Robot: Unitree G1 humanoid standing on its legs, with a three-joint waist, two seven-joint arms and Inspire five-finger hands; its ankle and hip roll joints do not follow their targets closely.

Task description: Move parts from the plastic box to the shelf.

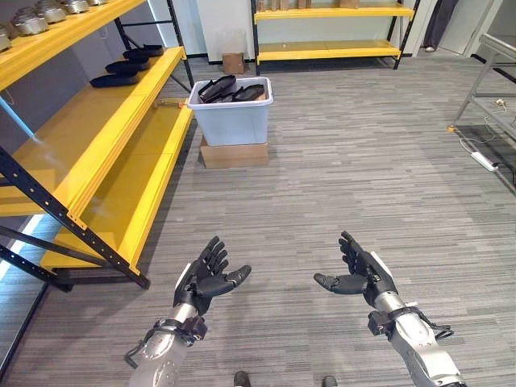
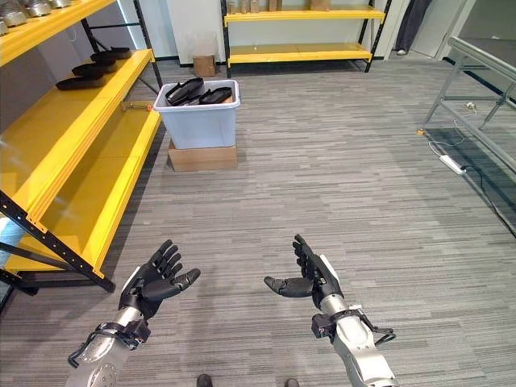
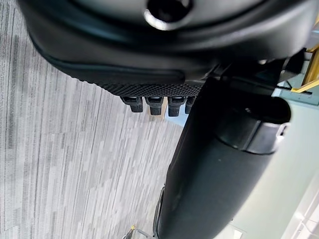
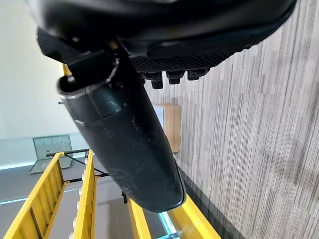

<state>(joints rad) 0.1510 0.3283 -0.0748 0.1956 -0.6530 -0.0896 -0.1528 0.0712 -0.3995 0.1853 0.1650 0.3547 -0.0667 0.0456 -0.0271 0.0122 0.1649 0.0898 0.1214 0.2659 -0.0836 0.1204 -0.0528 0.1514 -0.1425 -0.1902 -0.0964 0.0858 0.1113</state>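
Running along the left side: a yellow shelf [image 1: 97, 137] on a dark frame, with black parts [image 1: 122, 68] lying in a row on its middle level and metal pieces [image 1: 32, 20] up on the top level. Standing just beyond the shelf's far end, on a flat cardboard box [image 1: 234, 153]: the plastic box [image 1: 232, 121], pale and open-topped, with more black parts [image 1: 230, 89] piled inside and poking above the rim. Hovering low and near, well apart from the box, over grey striped carpet [image 1: 339, 185]: the left hand [image 1: 208, 276], palm facing inward, fingers spread and relaxed, thumb out to the side, holding nothing. Mirroring it further right: the right hand [image 1: 361, 272], also palm facing inward, fingers loosely extended, thumb pointing inward, empty too. Sitting against the back wall: a second yellow shelf [image 1: 326, 32]. Lying at the far right on the floor: a white power strip [image 1: 484, 160] beside a grey metal frame [image 1: 488, 72].
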